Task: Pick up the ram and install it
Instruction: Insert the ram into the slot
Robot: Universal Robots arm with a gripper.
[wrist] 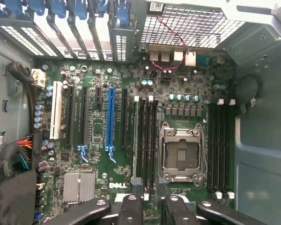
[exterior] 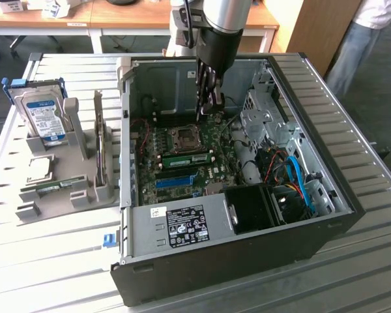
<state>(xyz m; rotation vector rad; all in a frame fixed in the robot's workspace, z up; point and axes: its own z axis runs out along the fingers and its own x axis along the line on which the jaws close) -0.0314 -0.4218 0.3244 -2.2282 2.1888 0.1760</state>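
**Q:** How is the gripper (exterior: 207, 109) set, and where is the ram (exterior: 186, 158) located?

**A:** The jaws are spread wide, and nothing is seen between them. The gripper is positioned low inside the case (exterior: 127, 130), above the motherboard (exterior: 215, 173). The ram is found lying along a slot just beside the processor socket (exterior: 184, 137), apart from the fingers.

**Q:** What faults are to be guarded against?

**A:** Full seating cannot be confirmed. A tilted or unlatched stick could be bent or dislodged if brushed. The exposed socket contacts could be damaged by a finger carried too low.

**Q:** What obstructions are noted?

**A:** A drive cage (exterior: 260, 120) and a cable bundle (exterior: 293, 176) are crowded at the exterior view's right. A red and black wire (wrist: 171, 35) is looped near the rear wall. A second green stick (exterior: 52, 186) and a hard drive (exterior: 44, 114) are kept on the tray (exterior: 85, 195) outside the case.
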